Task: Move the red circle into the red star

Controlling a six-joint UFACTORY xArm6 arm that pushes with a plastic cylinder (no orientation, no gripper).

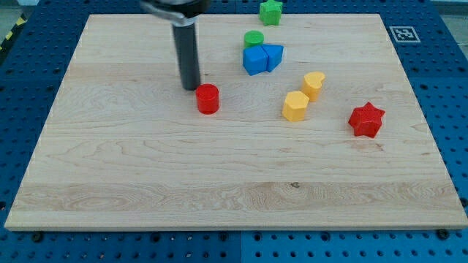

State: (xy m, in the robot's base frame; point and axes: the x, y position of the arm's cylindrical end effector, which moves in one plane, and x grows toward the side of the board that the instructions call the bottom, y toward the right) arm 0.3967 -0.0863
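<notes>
Across nearly the whole view lies the pale wooden board [146,175], set on a blue perforated bench [453,109] that shows round its edges. Next in bulk is the dark rod [187,51], coming down from the view's top; my tip [190,88] rests on the board left of centre. No pincer ends this arm, so nothing is released, clenched or grasped: the tip only touches or stands beside things.

Just below and to the view's right of my tip sits the red circle [208,98], touching it or all but touching; I cannot tell which. Far to the view's right of my tip and a little lower stands the red star [366,120], well apart from the circle. Between them, right of my tip, lie two yellow blocks: a yellow hexagon [295,106] and, just above-right of it, a yellow heart-like block [314,84]. Up and to the right of my tip two blue blocks [261,58] press together, with a green circle [254,39] touching their top. Farthest up, at the board's top edge, sits a green star [271,11].
</notes>
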